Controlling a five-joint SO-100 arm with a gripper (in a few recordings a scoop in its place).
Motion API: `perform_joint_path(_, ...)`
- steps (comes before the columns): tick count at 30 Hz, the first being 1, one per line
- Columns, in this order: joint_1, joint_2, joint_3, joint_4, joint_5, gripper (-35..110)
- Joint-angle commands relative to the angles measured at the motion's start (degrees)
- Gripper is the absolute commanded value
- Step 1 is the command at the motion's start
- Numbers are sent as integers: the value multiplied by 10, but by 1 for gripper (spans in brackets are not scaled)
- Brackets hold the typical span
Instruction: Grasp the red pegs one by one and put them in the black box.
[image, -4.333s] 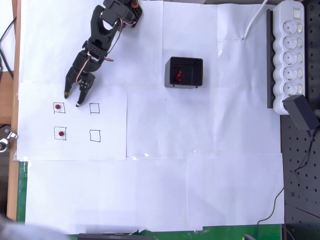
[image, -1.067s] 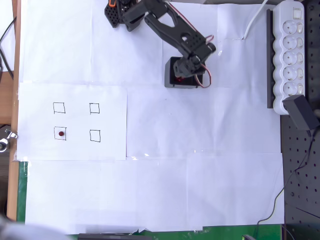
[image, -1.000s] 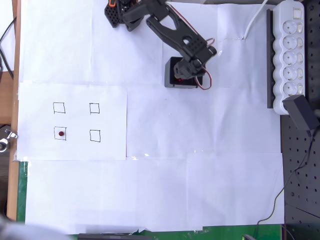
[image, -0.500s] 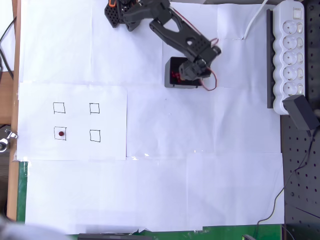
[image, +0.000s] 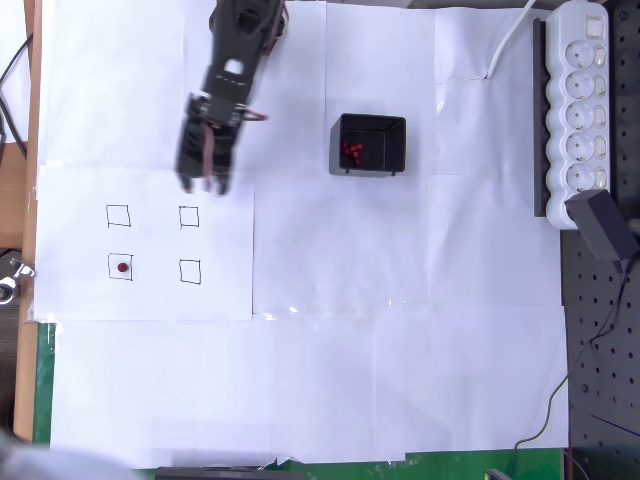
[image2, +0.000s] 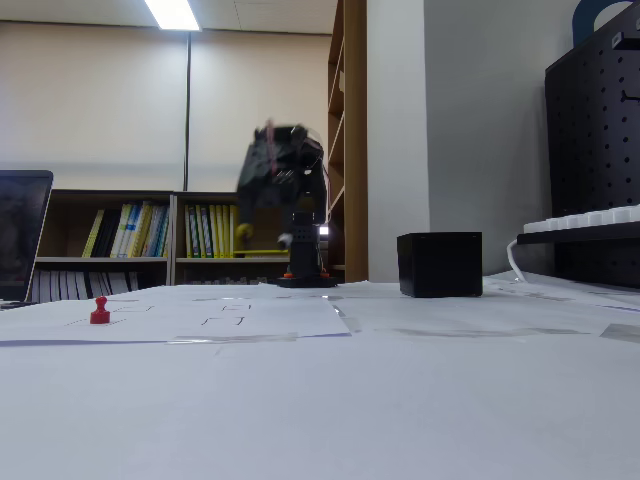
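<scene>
Overhead view: we read black two-finger gripper (image: 203, 183) blurred, jaw state indeterminate. Last small dark-red round peg (image: 122, 267) near table's left edge, below-left of gripper. Square black plastic box (image: 367, 145) holds others.

White paper sheets (image: 330, 330) cover the counter. Four small hand-drawn squares (image: 118, 215) sit on a sheet near the left edge. A white power strip (image: 577, 110) lies along the right edge near the far corner, with a black adapter (image: 600, 222) plugged in at its near end. In the fixed view, a bookshelf (image2: 150, 240) stands behind the counter, and a laptop screen (image2: 22, 235) shows at the left.
</scene>
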Motion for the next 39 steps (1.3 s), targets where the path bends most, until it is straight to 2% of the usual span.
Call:
perform_joint_path(1, 36, 113, 20, -265, -28, 19)
perform_joint_path(4, 43, 231, 79, -377, -73, 19)
perform_joint_path(6, 46, 295, 126, -412, -88, 19)
perform_joint_path(15, 34, 490, 325, -475, -144, 19)
perform_joint_path(21, 23, 530, 365, -519, -207, 19)
perform_joint_path(34, 12, 562, 385, -518, -200, 19)
perform_joint_path(39, 9, 557, 417, -451, -196, 19)
